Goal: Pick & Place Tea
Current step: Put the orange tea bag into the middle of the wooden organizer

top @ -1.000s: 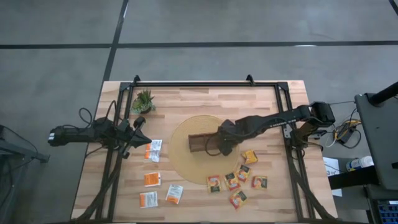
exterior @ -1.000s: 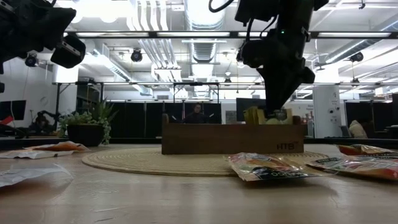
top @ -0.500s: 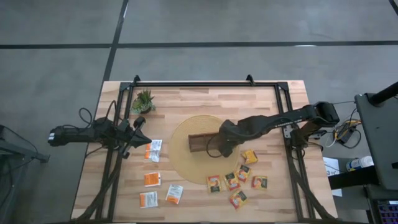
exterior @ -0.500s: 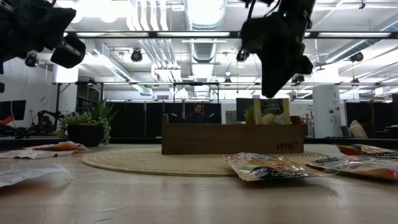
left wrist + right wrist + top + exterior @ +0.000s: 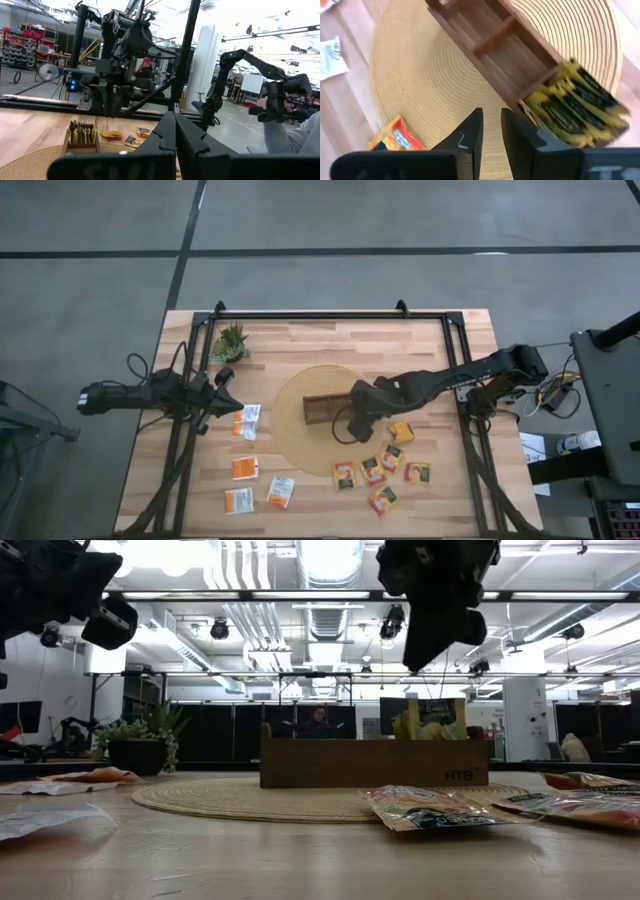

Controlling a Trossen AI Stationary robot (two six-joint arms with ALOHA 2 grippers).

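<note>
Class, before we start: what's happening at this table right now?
The right gripper hangs above the wooden tray on the round woven mat, jaws slightly apart and holding nothing. Yellow-green tea sachets stand packed in the tray's end compartment; its other compartments look empty. More sachets lie loose on the table: an orange-brown group and a white-and-orange group. The left gripper waits, shut, near the potted plant.

The right arm (image 5: 420,385) covers one end of the wooden tray (image 5: 322,409) from above, hiding the sachets stacked there. In the right wrist view, an orange sachet (image 5: 395,136) is partly masked by the dark fingers (image 5: 470,131). A person (image 5: 295,127) beyond the table is cut off at the frame's edge.
</note>
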